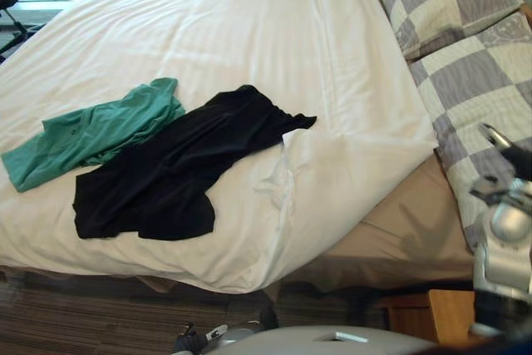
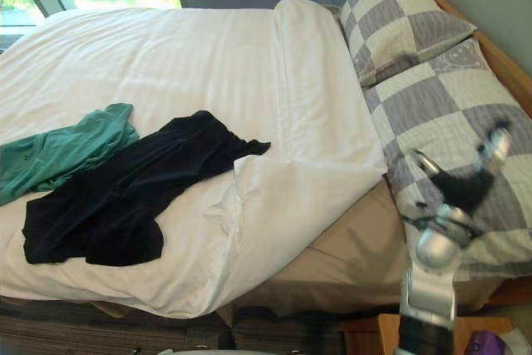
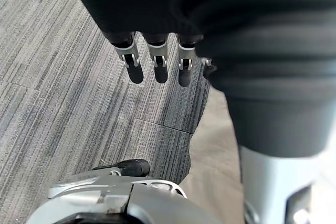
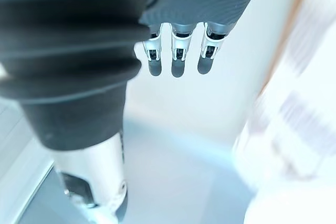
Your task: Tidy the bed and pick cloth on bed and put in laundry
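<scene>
On white duvet (image 1: 249, 39), nr bed's front-left edge: black cloth (image 1: 166, 172) lying crumpled, w/ green cloth (image 1: 91, 130) just beside on its left, edges meeting. Checked pillows (image 2: 449, 114) along right side. Above nearer pillow: right hand (image 2: 462, 187), raised, fingers straight & spread, nothing held. Over grey carpet (image 3: 63, 77): left hand (image 3: 156, 56), fingers straight, relaxed, nothing held.
</scene>
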`<state>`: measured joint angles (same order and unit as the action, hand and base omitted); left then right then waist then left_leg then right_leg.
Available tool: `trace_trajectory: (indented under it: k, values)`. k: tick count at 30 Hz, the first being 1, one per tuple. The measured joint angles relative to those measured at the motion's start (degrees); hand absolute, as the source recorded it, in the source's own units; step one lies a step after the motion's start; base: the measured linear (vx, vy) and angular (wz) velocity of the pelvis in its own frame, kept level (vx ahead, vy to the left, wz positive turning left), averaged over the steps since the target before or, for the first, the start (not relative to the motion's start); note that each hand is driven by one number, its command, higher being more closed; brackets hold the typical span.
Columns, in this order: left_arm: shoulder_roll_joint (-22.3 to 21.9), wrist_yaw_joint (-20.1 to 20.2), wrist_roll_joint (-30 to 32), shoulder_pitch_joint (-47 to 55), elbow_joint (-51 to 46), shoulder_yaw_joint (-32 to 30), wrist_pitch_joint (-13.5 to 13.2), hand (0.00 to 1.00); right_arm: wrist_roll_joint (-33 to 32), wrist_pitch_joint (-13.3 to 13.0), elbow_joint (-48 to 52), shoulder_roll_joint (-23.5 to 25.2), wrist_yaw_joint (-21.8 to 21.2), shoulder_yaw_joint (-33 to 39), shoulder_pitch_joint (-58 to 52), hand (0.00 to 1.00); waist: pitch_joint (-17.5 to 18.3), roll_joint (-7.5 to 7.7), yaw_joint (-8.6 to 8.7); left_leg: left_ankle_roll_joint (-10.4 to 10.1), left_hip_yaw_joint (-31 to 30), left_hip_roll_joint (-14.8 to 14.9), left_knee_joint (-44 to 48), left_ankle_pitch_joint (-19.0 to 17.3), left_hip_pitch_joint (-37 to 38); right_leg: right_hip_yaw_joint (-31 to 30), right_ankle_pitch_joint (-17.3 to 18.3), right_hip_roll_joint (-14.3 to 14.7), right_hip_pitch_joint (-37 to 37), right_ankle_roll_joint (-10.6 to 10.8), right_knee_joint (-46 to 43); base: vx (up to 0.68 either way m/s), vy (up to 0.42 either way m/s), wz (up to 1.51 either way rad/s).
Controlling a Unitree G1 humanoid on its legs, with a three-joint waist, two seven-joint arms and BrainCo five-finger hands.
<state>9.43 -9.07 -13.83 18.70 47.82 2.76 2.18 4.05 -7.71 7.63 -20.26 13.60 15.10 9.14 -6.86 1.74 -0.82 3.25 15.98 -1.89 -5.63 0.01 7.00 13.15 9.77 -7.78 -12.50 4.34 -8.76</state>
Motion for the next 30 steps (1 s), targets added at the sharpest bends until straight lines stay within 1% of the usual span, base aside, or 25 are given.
trace_trajectory:
  k: [1,3,4,6,7,8,10,12,13,14,15,17,18,19,20,21,22,23,24,25,26,27,28,30]
  values:
    - [0.04,0.02,0.09,0.01,-0.46,0.09,0.03,0.00,0.95,0.69,-0.54,-0.66,-1.86,-1.55,1.11,0.00,0.00,0.02,-0.23,-0.08,-0.39,0.05,0.00,0.06,-0.08,0.33,0.00,0.09,-0.08,0.00,0.10,0.04,-0.103,0.18]
    - [0.06,0.31,1.69,0.05,-0.57,0.09,-0.04,0.00,2.54,3.48,-4.29,-1.08,-6.28,-5.39,4.16,0.00,0.01,-0.01,-0.75,-0.29,-1.60,0.09,0.00,0.54,-0.19,1.42,-0.16,0.33,-0.80,-0.24,0.44,0.03,-0.137,0.29]
    - [0.07,0.52,2.06,0.06,-0.57,0.09,-0.06,0.00,2.94,4.51,-5.29,-1.08,-7.27,-6.25,4.71,0.00,0.01,-0.01,-0.88,-0.28,-1.99,0.11,0.00,0.81,-0.21,1.88,-0.31,0.36,-0.98,-0.28,0.53,0.01,-0.137,0.27]
    - [0.07,1.63,2.25,0.06,-0.62,-0.07,-0.15,0.00,3.74,7.34,-8.45,-1.09,-10.31,-8.73,6.05,0.00,-0.03,-0.33,-1.75,-0.59,-2.64,0.67,-0.01,1.77,-0.70,2.07,-1.45,0.78,-0.93,-0.35,0.83,-0.01,-0.104,0.22]
    - [0.07,2.05,2.32,0.06,-0.60,-0.09,-0.12,0.00,4.64,8.69,-10.32,-1.09,-11.60,-10.25,7.27,0.00,-0.04,-0.34,-1.88,-0.78,-3.00,0.82,-0.01,2.47,-1.31,2.49,-1.80,0.97,-0.79,-0.37,0.93,-0.02,-0.092,0.21]
    - [0.07,2.37,2.38,0.07,-0.57,-0.20,-0.13,0.00,5.18,9.15,-11.28,-1.09,-12.05,-10.98,7.93,0.00,-0.08,-0.40,-1.87,-0.81,-3.39,0.86,-0.02,2.81,-1.59,2.87,-1.92,1.06,-0.80,-0.49,0.97,-0.03,-0.099,0.29]
    - [0.04,3.26,3.49,0.08,-0.57,-0.71,-0.12,0.00,6.98,11.02,-15.37,-1.09,-13.59,-13.38,10.51,0.00,-0.49,-0.74,-1.95,-1.05,-4.26,0.92,-0.04,3.76,-2.07,3.69,-1.98,1.22,-0.74,-0.51,1.00,-0.05,-0.082,0.23]
    - [-0.10,4.29,3.98,0.08,-0.57,-0.81,-0.06,0.00,8.83,12.34,-18.47,-1.09,-14.04,-15.59,11.85,0.00,-0.71,-1.23,-2.17,-1.54,-5.30,1.01,-0.37,4.12,-2.24,4.40,-1.95,1.45,-0.86,-0.49,1.37,-0.08,-0.056,0.14]
    - [-0.19,4.41,4.01,0.08,-0.57,-0.89,-0.05,0.00,9.24,12.64,-19.25,-1.08,-14.10,-16.16,12.21,0.00,-0.79,-1.40,-2.16,-1.64,-5.65,1.09,-0.38,4.18,-2.43,4.91,-1.92,1.54,-0.84,-0.49,1.46,-0.07,-0.040,0.16]
    - [-0.41,4.98,4.12,0.07,-0.58,-1.08,-0.04,0.00,9.89,13.07,-21.08,-1.08,-14.24,-17.15,13.31,0.00,-1.16,-1.88,-2.16,-1.64,-5.80,1.20,-0.41,4.18,-2.97,5.22,-1.67,1.73,-0.60,-0.73,1.72,-0.09,-0.021,0.09]
    - [-0.49,5.21,4.30,0.06,-0.63,-1.21,0.02,0.00,10.16,13.19,-21.92,-1.08,-14.26,-17.58,13.85,0.00,-1.20,-1.95,-2.17,-1.63,-6.00,1.18,-0.41,4.18,-3.51,5.27,-1.29,1.72,-0.15,-0.62,1.75,-0.13,-0.013,0.06]
    - [-0.32,6.39,4.44,-0.29,-0.97,-2.09,0.26,0.00,10.93,13.85,-25.49,-0.94,-14.27,-18.81,15.97,0.00,-1.91,-1.50,-3.07,-1.23,-6.29,0.21,-0.44,4.81,-5.22,5.93,1.19,0.89,1.10,-0.65,2.04,-0.16,-0.017,0.01]
    - [-0.08,6.72,4.48,-0.98,-1.01,-2.92,0.59,0.00,10.93,14.28,-27.88,-0.85,-14.17,-19.06,17.12,0.00,-2.42,-0.70,-3.55,-1.43,-6.39,-0.68,-0.45,5.01,-6.20,6.41,3.36,0.22,1.61,-0.90,2.58,-0.25,-0.039,0.17]
    - [-0.30,6.73,4.46,-1.86,-0.96,-3.21,1.43,0.00,10.93,14.92,-30.30,-0.77,-13.61,-19.34,18.23,0.00,-3.56,-1.08,-3.52,-1.56,-7.11,-0.62,-0.45,5.61,-7.00,6.97,4.29,0.30,2.05,-0.82,2.55,-0.26,-0.033,0.26]
    - [-0.27,6.83,4.45,-2.03,-1.06,-3.30,1.49,0.00,10.93,15.18,-30.93,-0.76,-13.27,-19.51,18.25,0.00,-3.88,-0.73,-3.53,-1.49,-7.12,-0.47,-0.43,5.70,-7.62,7.52,4.31,0.43,2.50,-0.85,2.56,-0.22,-0.024,0.38]
    - [-0.04,7.09,4.43,-2.33,-1.35,-3.48,1.92,0.00,10.92,15.40,-31.77,-0.76,-12.96,-20.05,18.25,0.00,-4.16,-0.56,-3.91,-1.43,-6.96,-0.02,-0.41,5.77,-8.92,8.12,4.38,0.85,3.49,-0.98,2.68,-0.13,-0.007,0.28]
    - [0.26,7.51,4.41,-2.98,-1.69,-3.83,2.29,0.00,10.93,15.44,-31.95,-0.76,-12.71,-20.20,18.30,0.00,-4.34,-0.26,-4.76,-1.36,-6.95,0.44,-0.40,5.88,-10.19,8.07,4.30,1.29,4.61,-0.98,2.87,-0.11,-0.021,0.18]
    - [0.58,7.60,4.30,-4.29,-1.85,-4.62,2.50,0.00,10.93,15.42,-33.77,-0.74,-12.07,-20.68,20.30,0.00,-4.83,0.30,-5.53,-1.21,-6.53,1.44,-0.39,7.43,-12.26,8.04,3.44,2.20,6.42,-0.99,3.18,-0.09,-0.023,0.05]
    - [0.91,7.68,4.24,-4.65,-1.91,-5.03,2.63,0.00,10.94,15.42,-34.96,-0.75,-11.69,-20.97,21.89,0.00,-5.66,0.20,-6.38,-1.20,-6.36,1.84,-0.39,7.72,-12.84,8.01,2.77,2.65,6.82,-1.38,3.61,-0.07,-0.037,-0.01]
    - [1.78,7.82,3.92,-6.22,-2.24,-5.47,2.66,0.00,11.22,15.41,-37.01,-0.75,-10.85,-21.35,24.90,0.00,-7.40,1.57,-6.94,-1.22,-6.34,2.41,-0.38,8.30,-14.42,8.01,1.46,3.43,7.81,-1.84,4.62,-0.04,-0.030,0.03]
    - [2.62,7.93,3.60,-7.76,-2.87,-5.59,2.72,0.00,12.18,15.35,-38.41,-0.76,-10.45,-21.41,27.67,0.00,-9.25,2.55,-8.10,-0.95,-6.48,2.80,-0.34,8.83,-15.62,8.06,0.02,4.00,8.51,-2.36,4.98,-0.01,-0.027,0.05]
    - [2.79,7.96,3.57,-8.39,-3.36,-5.63,2.74,0.00,12.57,15.35,-39.10,-0.77,-10.37,-21.41,28.83,0.00,-10.07,2.90,-8.43,-1.21,-6.58,2.87,-0.32,9.31,-15.96,8.09,-0.73,4.16,8.67,-2.51,5.21,0.06,0.000,0.11]
    - [2.80,8.01,3.26,-9.47,-4.28,-5.64,2.71,0.00,13.87,15.38,-40.19,-0.78,-10.21,-21.59,30.77,0.00,-11.29,3.19,-8.84,-0.90,-6.91,2.73,-0.15,9.52,-16.20,8.06,-1.37,4.18,8.63,-2.53,5.52,0.05,0.008,0.12]
    - [2.81,8.60,3.24,-10.40,-5.96,-5.68,2.61,0.00,15.61,15.46,-41.39,-1.05,-9.71,-22.81,32.82,0.00,-12.00,3.24,-9.39,-0.28,-7.12,2.19,-0.06,9.95,-16.31,8.04,-1.51,3.74,8.56,-2.52,5.50,0.09,0.036,0.15]
